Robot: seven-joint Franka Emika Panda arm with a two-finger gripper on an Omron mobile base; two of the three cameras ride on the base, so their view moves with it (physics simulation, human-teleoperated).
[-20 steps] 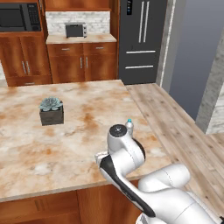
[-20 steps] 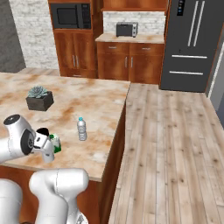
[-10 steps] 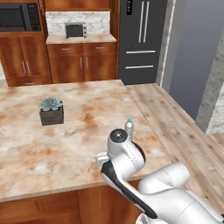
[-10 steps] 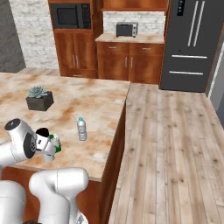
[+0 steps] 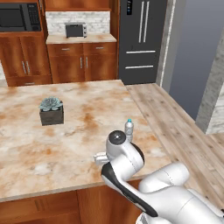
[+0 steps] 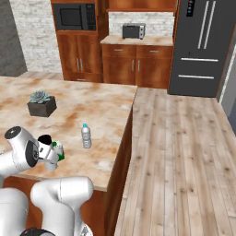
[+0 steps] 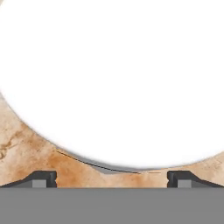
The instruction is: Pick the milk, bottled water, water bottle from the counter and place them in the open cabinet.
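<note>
The claw (image 7: pixel 112 177) hangs spread wide just above the counter (image 7: pixel 26 148), its tips either side of a white rounded object (image 7: pixel 112 78), gripping nothing.

Two cameras behind the arm, left and right, look forward and down across the same counter (image 5: pixel 78 113) toward the far cupboards. The hand camera stares straight down, very close.

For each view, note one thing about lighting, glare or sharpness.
Left base view: soft even light. Right base view: the counter is evenly lit, edges slightly blurry. Hand view: a blown-out white shape, detail lost, between the open gripper fingertips.
</note>
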